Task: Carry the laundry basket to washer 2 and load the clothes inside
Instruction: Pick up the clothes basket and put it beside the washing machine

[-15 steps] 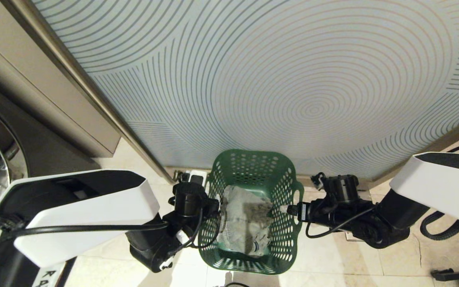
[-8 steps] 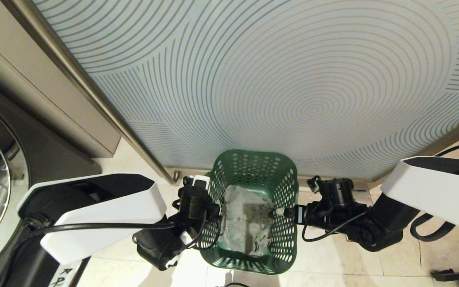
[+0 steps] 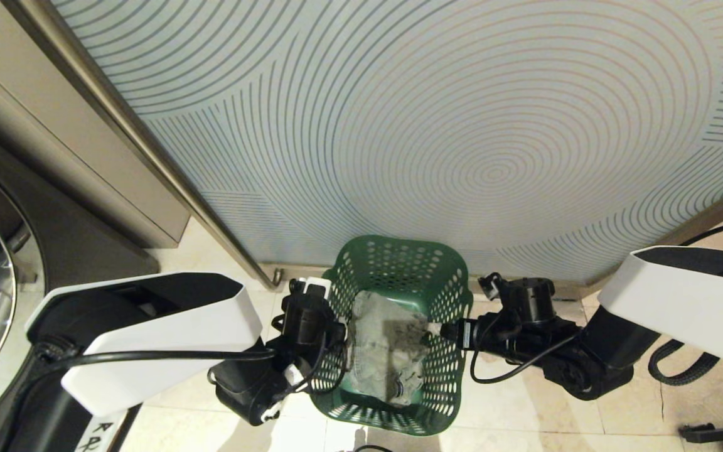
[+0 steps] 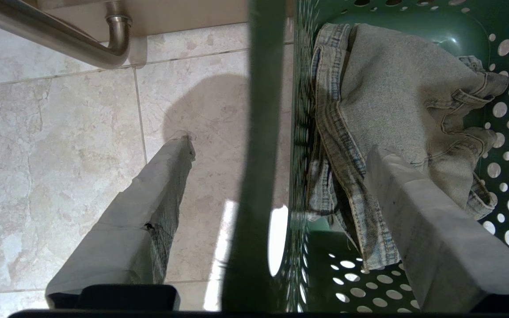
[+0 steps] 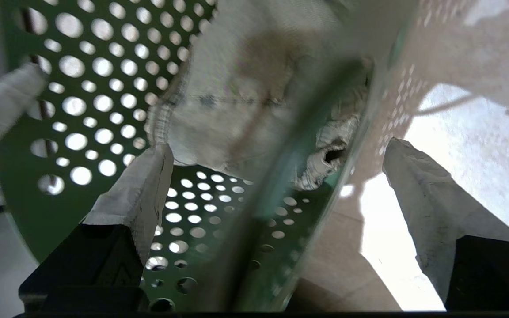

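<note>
I have the laundry basket on the floor at lower centre of the head view, the clothes crumpled inside. I judge it light and a bit flexible at the perforated walls, so the stiff rim on both long sides is the place to grip. My left hand and right hand each reach in from the sides, spread wide and straddling opposite rims, one finger inside, one outside, not yet closed.
</note>
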Robot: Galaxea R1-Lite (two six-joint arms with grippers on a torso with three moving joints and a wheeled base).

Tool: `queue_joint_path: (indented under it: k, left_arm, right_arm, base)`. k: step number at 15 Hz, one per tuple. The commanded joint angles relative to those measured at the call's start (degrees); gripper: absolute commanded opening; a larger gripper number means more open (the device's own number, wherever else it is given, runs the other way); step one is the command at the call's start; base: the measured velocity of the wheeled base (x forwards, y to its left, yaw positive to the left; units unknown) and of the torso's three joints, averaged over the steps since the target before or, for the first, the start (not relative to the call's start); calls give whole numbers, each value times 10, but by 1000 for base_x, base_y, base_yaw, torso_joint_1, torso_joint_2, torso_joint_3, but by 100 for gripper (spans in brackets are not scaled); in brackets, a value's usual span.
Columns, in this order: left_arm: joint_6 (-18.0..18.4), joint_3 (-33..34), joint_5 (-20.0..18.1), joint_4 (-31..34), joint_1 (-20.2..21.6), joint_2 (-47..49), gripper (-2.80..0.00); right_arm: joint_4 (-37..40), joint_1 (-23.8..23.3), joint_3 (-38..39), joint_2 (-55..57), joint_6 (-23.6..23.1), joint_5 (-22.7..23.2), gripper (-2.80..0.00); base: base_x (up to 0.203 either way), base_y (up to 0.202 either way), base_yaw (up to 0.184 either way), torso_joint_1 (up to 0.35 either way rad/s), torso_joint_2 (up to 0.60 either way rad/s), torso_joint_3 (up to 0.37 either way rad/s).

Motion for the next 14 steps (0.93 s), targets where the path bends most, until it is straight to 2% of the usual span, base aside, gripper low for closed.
queue_joint_path:
  k: [1,6,14]
  left_arm:
    - [0,3,2,-2,0,-10,0]
    - [-1,8,2,1,0,-21,0]
    - [-1,21,2,-3,-5,-18,0]
  right_arm:
    - [-2,11,3,-35,2,3,0]
    - [8,58,13,-73,3,5,0]
    - [3,47,19,-22,6,4,0]
  base:
    - [0,0,0,0,0,0]
    - [0,0,0,0,0,0]
    - [0,0,0,0,0,0]
